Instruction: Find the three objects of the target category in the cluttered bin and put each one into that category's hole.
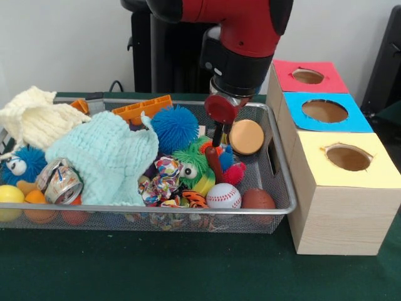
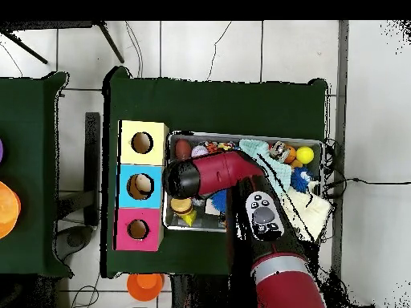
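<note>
Front view: toys (image 1: 188, 169) around pincer (image 1: 216, 147)

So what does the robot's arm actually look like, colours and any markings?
The arm is glossy red with rounded black joint sections. Seen from overhead, its red link carries a grey oval panel with dark round buttons. The wrist end is a black cylinder with a red disc at the gripper mount.

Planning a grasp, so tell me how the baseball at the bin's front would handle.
The baseball is round, so it will probably roll if nudged. Its smooth skin may slip from a light pinch. It sits against the wire bin wall, which could block one side.
</note>
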You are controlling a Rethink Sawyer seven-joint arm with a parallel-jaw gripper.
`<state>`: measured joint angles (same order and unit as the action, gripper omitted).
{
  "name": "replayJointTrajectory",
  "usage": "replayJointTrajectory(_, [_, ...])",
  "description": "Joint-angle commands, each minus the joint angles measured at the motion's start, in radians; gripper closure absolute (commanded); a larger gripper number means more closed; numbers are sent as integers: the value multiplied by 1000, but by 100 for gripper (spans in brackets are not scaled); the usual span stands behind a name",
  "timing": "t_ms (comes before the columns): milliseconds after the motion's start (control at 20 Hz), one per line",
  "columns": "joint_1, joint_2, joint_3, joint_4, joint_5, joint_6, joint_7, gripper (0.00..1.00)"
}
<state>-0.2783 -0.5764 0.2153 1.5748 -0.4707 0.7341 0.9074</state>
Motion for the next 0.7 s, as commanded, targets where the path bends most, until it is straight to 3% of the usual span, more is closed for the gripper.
replayJointTrajectory(50, [-175,44,191,35,175,235,-95,100])
replayJointTrajectory(700, [-198,41,266,-27,180,127,-56,100])
